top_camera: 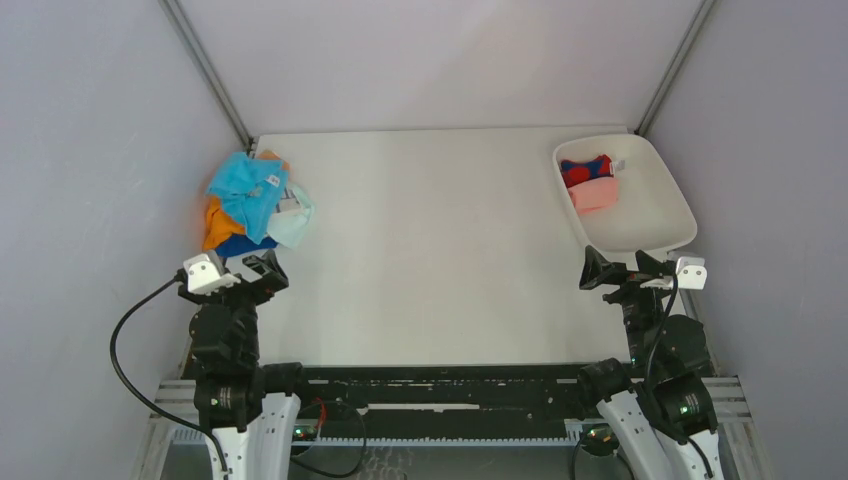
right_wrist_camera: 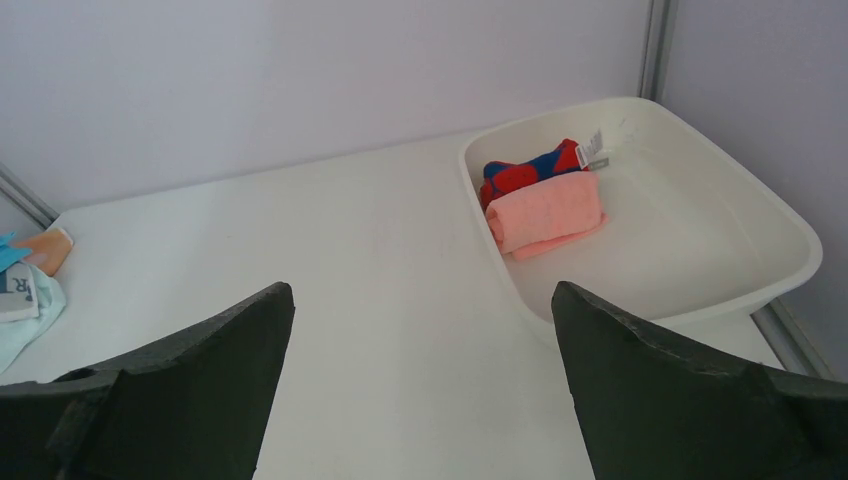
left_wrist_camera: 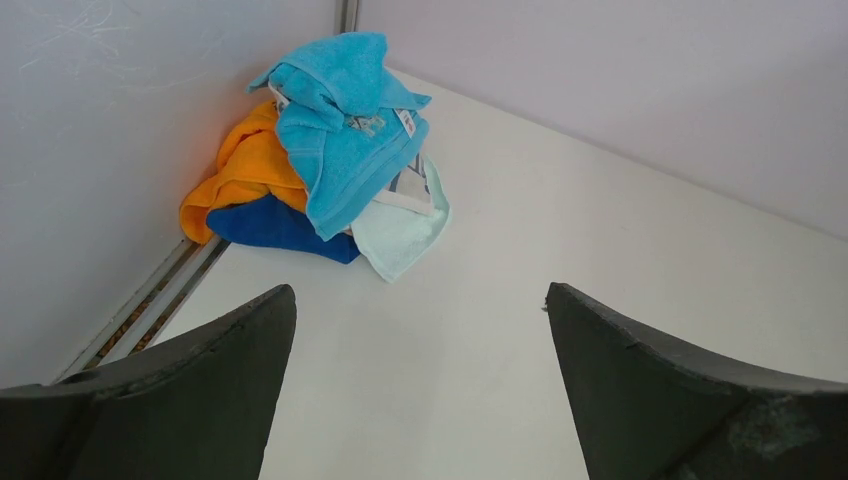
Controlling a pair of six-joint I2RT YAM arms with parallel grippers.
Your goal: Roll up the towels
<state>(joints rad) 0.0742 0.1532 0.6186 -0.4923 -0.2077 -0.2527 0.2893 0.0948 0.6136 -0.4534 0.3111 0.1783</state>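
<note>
While your left hand [left_wrist_camera: 418, 300] and right hand [right_wrist_camera: 422, 295] both stand wide open and empty, you appear to be between towels. A pink roll [top_camera: 594, 193] and a red-and-blue roll [top_camera: 584, 170] lie in the white tub [top_camera: 688, 226] at far right. The loose heap [top_camera: 250, 205] sits in the far-left corner of the table [top_camera: 430, 250]. The next move probably calls for the left arm to extend and pinch the top light-blue towel [left_wrist_camera: 345, 130]. Both arms are held high near their bases.

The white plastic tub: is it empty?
No. The white plastic tub holds two rolled towels, a pink towel and a red-and-blue patterned towel.
</note>
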